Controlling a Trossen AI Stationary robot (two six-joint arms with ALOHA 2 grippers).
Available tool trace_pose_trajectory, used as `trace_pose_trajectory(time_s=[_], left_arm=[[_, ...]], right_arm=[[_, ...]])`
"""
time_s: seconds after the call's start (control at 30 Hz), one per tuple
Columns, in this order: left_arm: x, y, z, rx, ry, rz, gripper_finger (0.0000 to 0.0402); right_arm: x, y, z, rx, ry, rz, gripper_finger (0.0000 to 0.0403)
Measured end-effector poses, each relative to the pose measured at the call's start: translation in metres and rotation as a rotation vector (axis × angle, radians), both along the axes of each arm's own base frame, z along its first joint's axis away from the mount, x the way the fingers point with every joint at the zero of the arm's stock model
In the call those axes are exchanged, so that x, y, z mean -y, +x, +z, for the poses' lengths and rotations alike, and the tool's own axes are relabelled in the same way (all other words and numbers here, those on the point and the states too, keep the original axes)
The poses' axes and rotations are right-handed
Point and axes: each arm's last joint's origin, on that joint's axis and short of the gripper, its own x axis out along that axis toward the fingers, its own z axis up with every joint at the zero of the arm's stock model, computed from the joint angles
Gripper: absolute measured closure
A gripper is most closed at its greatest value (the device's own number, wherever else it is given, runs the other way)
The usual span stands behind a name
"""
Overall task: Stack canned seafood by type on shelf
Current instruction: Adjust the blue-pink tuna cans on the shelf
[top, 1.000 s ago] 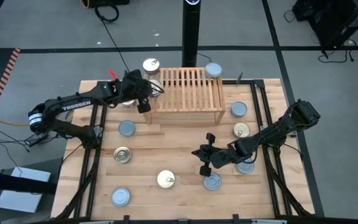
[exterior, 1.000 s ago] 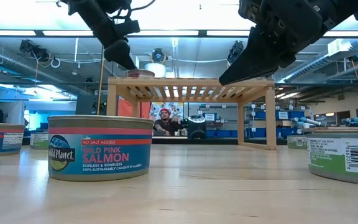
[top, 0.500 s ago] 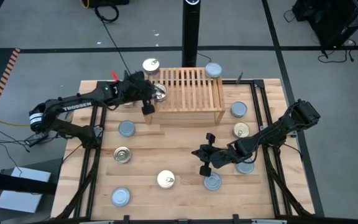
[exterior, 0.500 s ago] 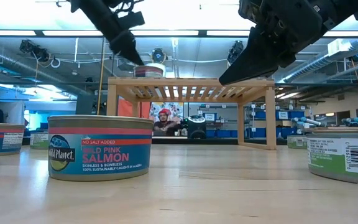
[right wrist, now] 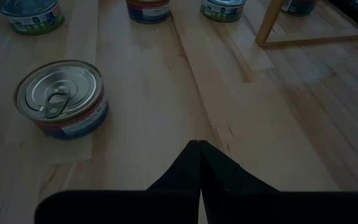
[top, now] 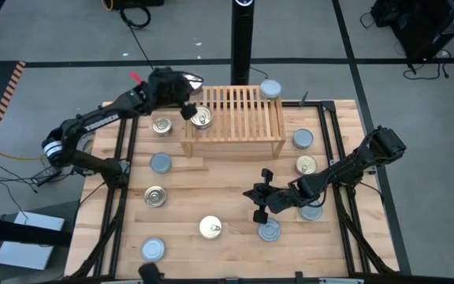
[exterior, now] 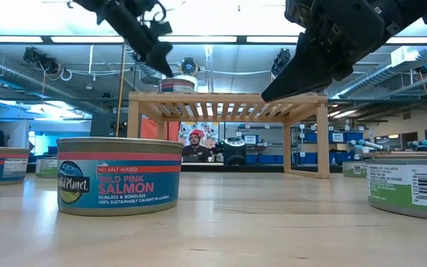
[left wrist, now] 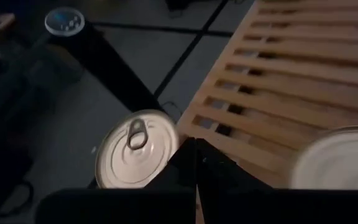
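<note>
The shelf stands at the table's far middle. One gold-lidded tin sits on the slats at its left end and also shows in the low view. My left gripper hangs shut just left of that tin, above the shelf's left edge, touching nothing. Another gold tin shows by the shelf's far left corner. A blue-lidded tin is at the far right corner. My right gripper hovers shut over the table's middle, near a pull-tab tin.
Loose tins lie about the table: gold ones and blue ones. One more lies partly under my right arm. A black pole stands beyond the far edge. People show in the room behind.
My left gripper, shut throughout, has risen and swung toward the table's far edge, to just left of the tin on the shelf's left end. That tin first shifted a little farther onto the slats, then stayed. The arm's swing has uncovered a gold tin on the table left of the shelf.
</note>
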Motion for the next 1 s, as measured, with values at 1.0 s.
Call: trace_pose_trajectory(time_s=[1.0], left_arm=[[-0.027, 0.021, -0.006, -0.074, 0.048, 0.024, 0.0398]], right_arm=[[0.000, 0.000, 0.000, -0.004, -0.008, 0.004, 0.0391]])
